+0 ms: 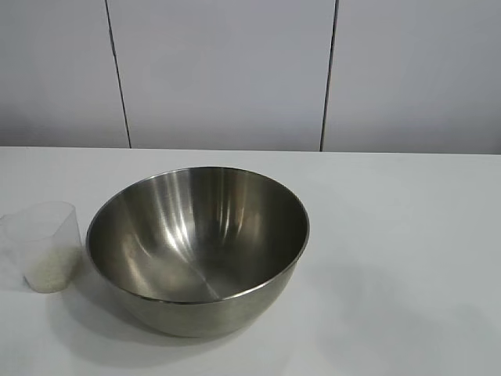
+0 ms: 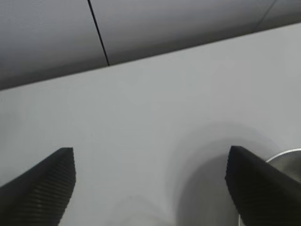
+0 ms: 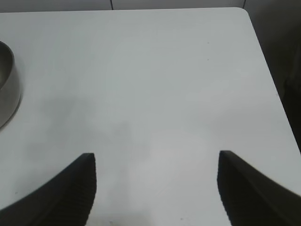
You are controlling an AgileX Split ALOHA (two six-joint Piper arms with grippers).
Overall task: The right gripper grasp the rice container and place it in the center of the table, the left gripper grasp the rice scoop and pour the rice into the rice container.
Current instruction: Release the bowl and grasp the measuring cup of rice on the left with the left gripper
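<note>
The rice container (image 1: 196,243), a large shiny steel bowl, stands upright near the middle of the white table (image 1: 391,235). Just to its left stands the rice scoop (image 1: 45,243), a small cloudy plastic cup, apart from the bowl. A low heap of rice (image 1: 51,276) lies in the scoop's bottom. Neither gripper appears in the exterior view. My left gripper (image 2: 151,149) is open over bare tabletop, with a bit of the bowl's rim (image 2: 289,160) beside one finger. My right gripper (image 3: 156,154) is open over bare table, the bowl's side (image 3: 7,84) well off to one side.
A pale panelled wall (image 1: 235,70) runs behind the table's far edge. In the right wrist view the table's rounded corner (image 3: 242,12) and side edge show, with dark floor beyond.
</note>
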